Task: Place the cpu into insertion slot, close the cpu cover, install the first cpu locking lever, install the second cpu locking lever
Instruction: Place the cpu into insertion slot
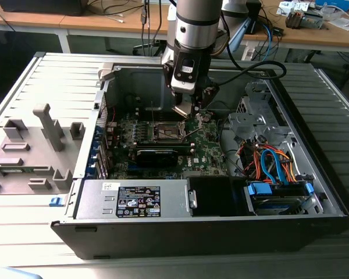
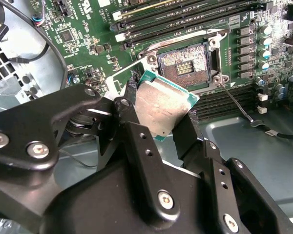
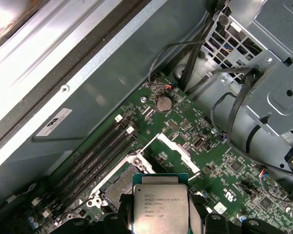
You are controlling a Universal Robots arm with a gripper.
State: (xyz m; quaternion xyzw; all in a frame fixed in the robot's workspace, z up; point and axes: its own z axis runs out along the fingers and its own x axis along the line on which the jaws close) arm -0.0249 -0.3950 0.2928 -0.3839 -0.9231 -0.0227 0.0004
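The cpu (image 2: pixel 162 108) in the pincer (image 2: pixel 156 119), above the insertion slot (image 2: pixel 184 64)

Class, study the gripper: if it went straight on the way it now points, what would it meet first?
Probably the insertion slot: the gripper, shut on the cpu, points down at the motherboard close by it. Depth is unclear, so it might land just beside the slot.

PSU (image 1: pixel 134 200) is seen along the case's (image 1: pixel 192 235) near wall. Orange and blue cables (image 1: pixel 271 161) are bundled at the exterior view's right, and a grey jig (image 1: pixel 32 151) is parked at its left.
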